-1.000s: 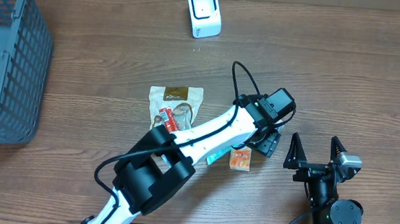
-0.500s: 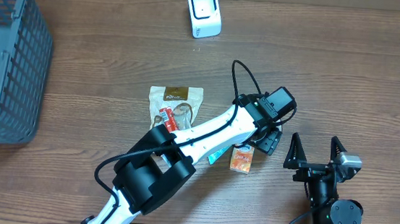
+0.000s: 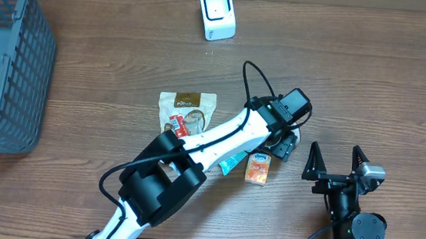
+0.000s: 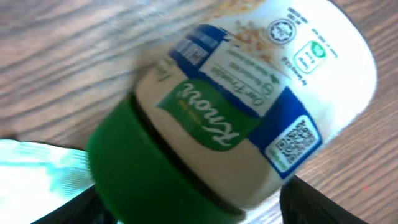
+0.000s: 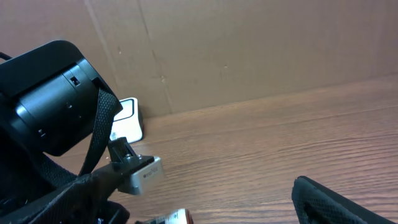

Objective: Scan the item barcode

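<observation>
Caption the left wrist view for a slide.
Green-capped Knorr jar lying on the wooden table, QR code facing the camera, straddled by the left end effector, teal packet alongside.

The table point(image 3: 109, 64) is matt, grained wood. The Knorr jar point(image 4: 298, 56) has a smooth green plastic cap point(image 4: 149, 168) and a glossy label point(image 4: 249, 118). The basket point(image 3: 15, 79) is grey plastic mesh; the scanner point(image 3: 217, 13) is glossy white plastic.

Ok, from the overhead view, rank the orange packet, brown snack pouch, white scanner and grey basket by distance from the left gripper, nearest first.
From the left gripper:
1. Orange packet, right beside it, on the near side.
2. Brown snack pouch, mid-table, to its left.
3. White scanner, at the back edge.
4. Grey basket, far left.
</observation>
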Controlling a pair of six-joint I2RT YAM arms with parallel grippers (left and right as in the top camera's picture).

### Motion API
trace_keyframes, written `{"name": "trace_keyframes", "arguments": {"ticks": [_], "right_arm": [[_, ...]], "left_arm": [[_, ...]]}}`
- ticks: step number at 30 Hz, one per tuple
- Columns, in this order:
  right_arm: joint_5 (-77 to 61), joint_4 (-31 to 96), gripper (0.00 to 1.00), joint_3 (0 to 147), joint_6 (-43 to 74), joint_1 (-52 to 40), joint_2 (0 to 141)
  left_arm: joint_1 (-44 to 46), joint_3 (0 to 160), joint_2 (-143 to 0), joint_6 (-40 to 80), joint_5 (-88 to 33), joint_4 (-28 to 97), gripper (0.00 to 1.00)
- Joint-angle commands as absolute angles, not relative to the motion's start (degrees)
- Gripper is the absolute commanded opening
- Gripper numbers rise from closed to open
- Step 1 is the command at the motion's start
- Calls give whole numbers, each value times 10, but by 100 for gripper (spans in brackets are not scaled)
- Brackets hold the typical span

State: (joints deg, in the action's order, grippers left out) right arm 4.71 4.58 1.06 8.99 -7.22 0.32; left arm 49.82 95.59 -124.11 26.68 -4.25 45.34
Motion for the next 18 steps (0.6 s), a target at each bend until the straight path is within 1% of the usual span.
{"name": "trace_keyframes", "arguments": {"ticks": [1, 8, 10, 18], "right_arm": [[50, 43, 100, 5, 88, -70, 2], [50, 43, 100, 5, 88, -70, 2], [50, 43, 100, 5, 88, -70, 2], [50, 43, 100, 5, 88, -70, 2]], "left_arm": [[482, 962, -1251, 252, -41, 453, 70], [465, 1005, -1247, 252, -45, 466, 72], [461, 1016, -1247, 249, -44, 463, 73], [428, 1043, -1245, 244, -56, 471, 72]]}}
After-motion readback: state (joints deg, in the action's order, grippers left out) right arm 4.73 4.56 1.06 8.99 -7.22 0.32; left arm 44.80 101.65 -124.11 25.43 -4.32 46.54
